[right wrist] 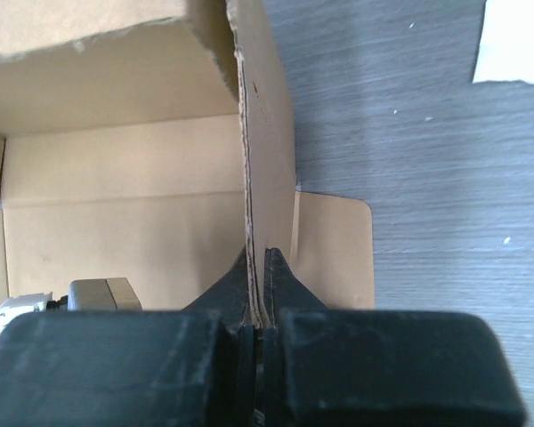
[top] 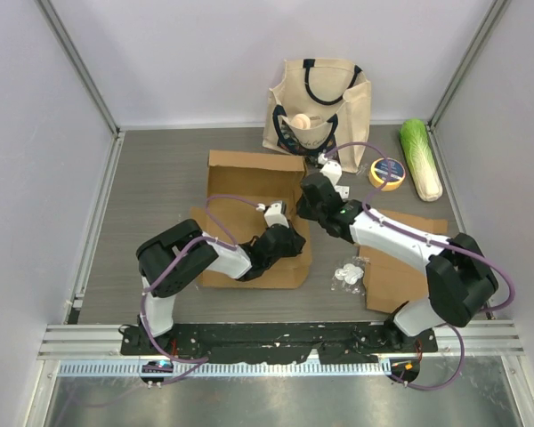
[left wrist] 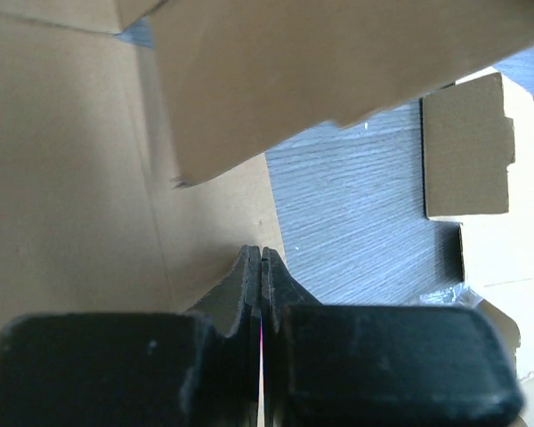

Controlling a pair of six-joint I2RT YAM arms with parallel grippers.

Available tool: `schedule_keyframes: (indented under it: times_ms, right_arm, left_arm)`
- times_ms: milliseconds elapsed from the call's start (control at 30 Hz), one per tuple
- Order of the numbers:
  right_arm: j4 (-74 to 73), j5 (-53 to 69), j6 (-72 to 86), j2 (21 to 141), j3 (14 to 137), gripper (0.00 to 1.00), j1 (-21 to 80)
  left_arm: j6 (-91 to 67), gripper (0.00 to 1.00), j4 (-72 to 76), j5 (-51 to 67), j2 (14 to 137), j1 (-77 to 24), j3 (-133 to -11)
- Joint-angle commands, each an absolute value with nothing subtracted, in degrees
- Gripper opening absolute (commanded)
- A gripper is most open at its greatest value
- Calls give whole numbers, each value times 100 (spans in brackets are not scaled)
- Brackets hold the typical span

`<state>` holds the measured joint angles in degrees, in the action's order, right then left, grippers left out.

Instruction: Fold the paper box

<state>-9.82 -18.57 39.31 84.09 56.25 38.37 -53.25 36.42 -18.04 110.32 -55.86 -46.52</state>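
The paper box (top: pixel 249 173) is brown cardboard lying opened out at the middle of the table. My right gripper (top: pixel 308 201) is at its right side, shut on the edge of a side wall (right wrist: pixel 269 133) that stands upright between the fingertips (right wrist: pixel 260 258). My left gripper (top: pixel 283 238) rests low over the box's near right part; it is shut with nothing between its fingers, tips (left wrist: pixel 262 258) at the edge of the box floor (left wrist: pixel 71 178). A raised flap (left wrist: pixel 338 62) hangs over it in the left wrist view.
A beige tote bag (top: pixel 319 102) stands at the back. A napa cabbage (top: pixel 421 158) and a yellow tape roll (top: pixel 388 173) lie at the back right. A second flat cardboard sheet (top: pixel 400 258) and a small plastic packet (top: pixel 349 274) lie to the right.
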Motion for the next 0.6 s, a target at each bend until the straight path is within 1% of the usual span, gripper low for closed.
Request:
schedule_keyframes:
  times_ms: [0, 67, 167, 200, 300, 400, 467, 567]
  right_arm:
    - [-721, -2504, 4764, 8630, 5757, 1, 4139]
    - [-563, -2522, 4642, 8683, 5695, 1, 4166]
    - [-562, -2584, 4474, 8780, 5774, 1, 4192]
    - [-684, -2575, 4404, 8806, 5827, 1, 4192]
    - [-668, -2251, 4202, 8877, 5923, 1, 4192]
    - [-957, -2206, 4131, 8956, 6108, 1, 4210]
    - [-1089, -2171, 4104, 8939, 6196, 1, 4219]
    - [-1055, -2048, 4183, 8877, 6161, 1, 4228]
  left_arm:
    - [-5125, 0, 3990, -1688, 11074, -5572, -4491]
    - [-5019, 1, 4191, -1574, 10934, -5572, -4342]
    - [-4948, 16, 4516, -1494, 10706, -5572, -4026]
    - [-4922, 25, 4518, -1503, 10635, -5572, -3964]
    - [-4703, 39, 4596, -1459, 10363, -5572, -3771]
    - [-4203, 47, 4842, -1468, 9977, -5616, -3507]
    - [-3789, 50, 4790, -1773, 9661, -5642, -3349]
    - [-3360, 54, 4791, -2091, 9502, -5651, -3278]
